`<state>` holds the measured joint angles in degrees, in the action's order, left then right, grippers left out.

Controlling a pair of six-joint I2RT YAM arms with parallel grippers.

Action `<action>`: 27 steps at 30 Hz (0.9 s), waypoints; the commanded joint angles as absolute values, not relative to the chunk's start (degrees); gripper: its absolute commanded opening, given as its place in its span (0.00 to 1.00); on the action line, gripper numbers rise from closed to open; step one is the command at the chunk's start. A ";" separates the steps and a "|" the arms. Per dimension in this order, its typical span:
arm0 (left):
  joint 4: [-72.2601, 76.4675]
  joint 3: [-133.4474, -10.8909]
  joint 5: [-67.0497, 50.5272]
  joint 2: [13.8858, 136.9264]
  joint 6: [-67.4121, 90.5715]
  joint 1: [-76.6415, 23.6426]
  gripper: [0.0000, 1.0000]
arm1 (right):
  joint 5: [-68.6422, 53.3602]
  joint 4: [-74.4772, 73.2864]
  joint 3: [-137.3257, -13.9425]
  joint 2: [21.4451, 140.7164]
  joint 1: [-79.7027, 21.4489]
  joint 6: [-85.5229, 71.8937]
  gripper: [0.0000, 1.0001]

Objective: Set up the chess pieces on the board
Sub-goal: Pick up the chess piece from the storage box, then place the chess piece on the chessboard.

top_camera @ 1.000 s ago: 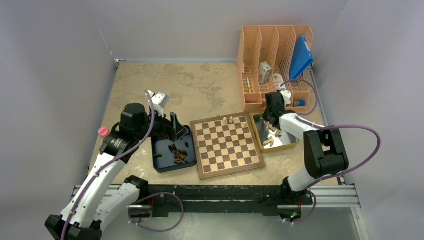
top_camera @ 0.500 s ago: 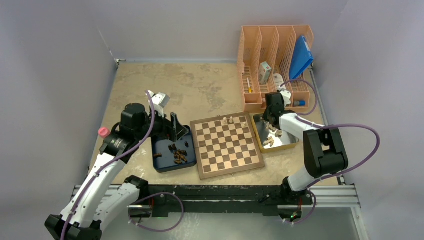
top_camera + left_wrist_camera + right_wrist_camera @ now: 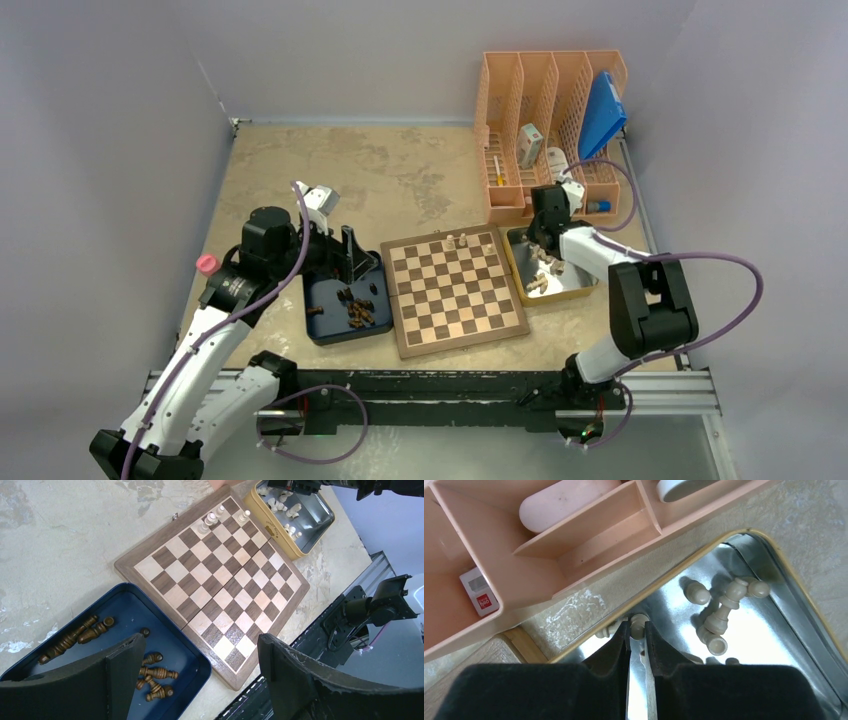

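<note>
Chessman (image 3: 639,625), pale, sits pinched between the right jaws' tips.

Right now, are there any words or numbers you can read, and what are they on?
None can be read.
On the red sticker of the white gadget in the peach organizer: blurred, unreadable.
On the small plate on the yellow tray: too small to read.
On the box in the organizer: too small to read.

Just ahead of the right gripper (image 3: 636,630), nipping a pale piece (image 3: 639,623), the yellow tray's rim (image 3: 664,583) and the peach organizer (image 3: 589,535) barred the way; loose pale pieces (image 3: 719,615) crowded its right. Below the left gripper's (image 3: 200,647) wide jaws, room lay free.
</note>
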<state>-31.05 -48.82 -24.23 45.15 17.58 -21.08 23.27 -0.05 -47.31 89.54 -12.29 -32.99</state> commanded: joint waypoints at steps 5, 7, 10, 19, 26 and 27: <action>-29.37 -48.31 -24.76 45.30 18.20 -21.36 0.83 | 26.01 -5.62 -49.45 81.63 -12.21 -33.31 0.13; -29.39 -48.25 -24.79 45.39 18.20 -21.38 0.83 | 25.96 -6.65 -49.72 80.39 -12.38 -33.31 0.12; -29.37 -48.35 -24.83 45.57 18.26 -21.36 0.83 | 25.05 -7.48 -50.19 77.68 -12.72 -32.80 0.12; -29.37 -48.34 -24.71 45.42 18.28 -21.36 0.83 | 19.37 -10.82 -53.26 71.67 -18.36 -32.40 0.14; -29.62 -48.37 -23.97 45.29 18.36 -21.36 0.83 | 18.36 -12.46 -54.84 71.45 -27.45 -36.50 0.14; -29.67 -48.42 -23.89 45.16 18.37 -21.36 0.83 | 18.11 -12.28 -54.92 71.76 -28.50 -36.96 0.14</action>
<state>-31.05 -48.82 -24.21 45.71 17.61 -21.08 19.75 -11.22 -52.73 71.96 -25.12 -34.24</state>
